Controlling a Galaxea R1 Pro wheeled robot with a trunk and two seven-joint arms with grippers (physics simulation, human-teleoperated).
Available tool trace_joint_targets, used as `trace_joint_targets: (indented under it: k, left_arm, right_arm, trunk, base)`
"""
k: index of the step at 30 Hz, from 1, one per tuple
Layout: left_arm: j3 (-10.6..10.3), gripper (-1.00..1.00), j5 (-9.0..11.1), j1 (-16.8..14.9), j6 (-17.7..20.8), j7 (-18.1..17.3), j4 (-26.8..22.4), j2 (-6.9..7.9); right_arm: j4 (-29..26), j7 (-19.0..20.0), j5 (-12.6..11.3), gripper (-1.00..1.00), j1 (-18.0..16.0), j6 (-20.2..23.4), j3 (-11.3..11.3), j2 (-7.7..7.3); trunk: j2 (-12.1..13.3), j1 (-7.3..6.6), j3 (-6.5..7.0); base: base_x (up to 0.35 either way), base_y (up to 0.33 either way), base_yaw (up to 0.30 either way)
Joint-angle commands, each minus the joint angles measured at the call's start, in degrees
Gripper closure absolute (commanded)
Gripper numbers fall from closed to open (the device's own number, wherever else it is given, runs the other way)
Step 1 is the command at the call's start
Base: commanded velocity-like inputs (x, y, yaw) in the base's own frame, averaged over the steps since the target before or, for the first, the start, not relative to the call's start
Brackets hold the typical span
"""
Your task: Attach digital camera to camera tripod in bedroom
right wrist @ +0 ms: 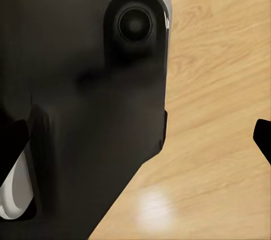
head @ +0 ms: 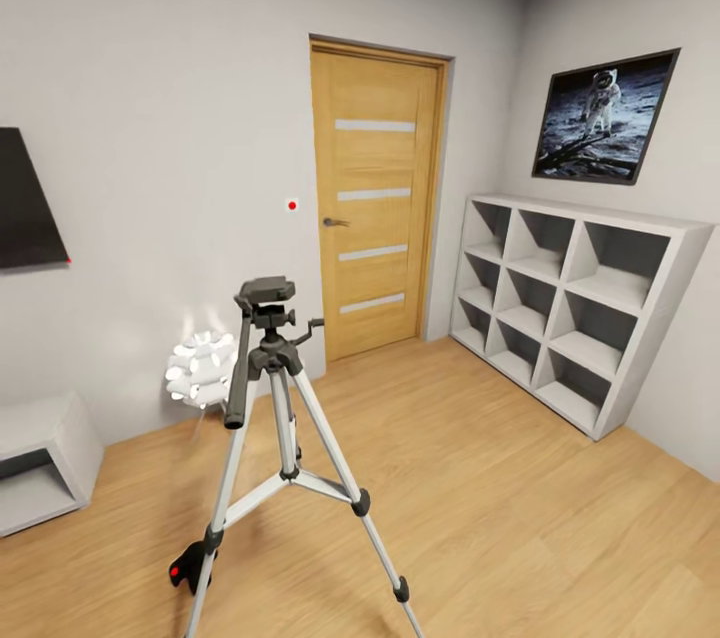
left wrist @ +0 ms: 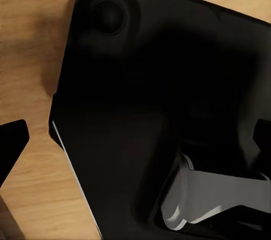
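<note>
Domestic room, simulator render. White walls [head: 160, 118], light wood plank floor [head: 500, 498], wooden door [head: 375, 203] with frosted strips and lever handle. White cube shelves [head: 570, 303] along the side wall, framed astronaut picture [head: 603, 116] above. Dark wall screen [head: 25, 203], low white unit [head: 40, 463], small white lamp [head: 200, 370].

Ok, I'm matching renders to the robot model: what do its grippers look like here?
Little can be told. The left gripper has plain matte black fingertips tapering to blunt wedges. On the right gripper the visible fingertip is the same black. No markings or cables can be made out on them.
</note>
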Motion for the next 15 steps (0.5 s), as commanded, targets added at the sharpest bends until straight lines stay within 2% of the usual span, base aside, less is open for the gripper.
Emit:
trace_joint_targets:
  k: [1, 15]
  left_arm:
    - [0.00, -1.00, 0.25, 0.02, -0.08, 0.06, -0.09, 0.00]
    - [0.00, -1.00, 0.25, 0.02, -0.08, 0.00, -0.09, 0.06]
  right_arm:
    - [0.00, -0.01, 0.06, -1.00, -0.01, -0.16, 0.06, -0.01]
    - [0.00, -0.01, 0.06, -1.00, 0.00, -0.16, 0.06, -0.01]
  trunk:
    - [0.37, -0.22, 0.13]
    - [5.98, -3.29, 2.64]
  base:
    - [0.000, 0.000, 0.000]
    - [0.000, 0.000, 0.000]
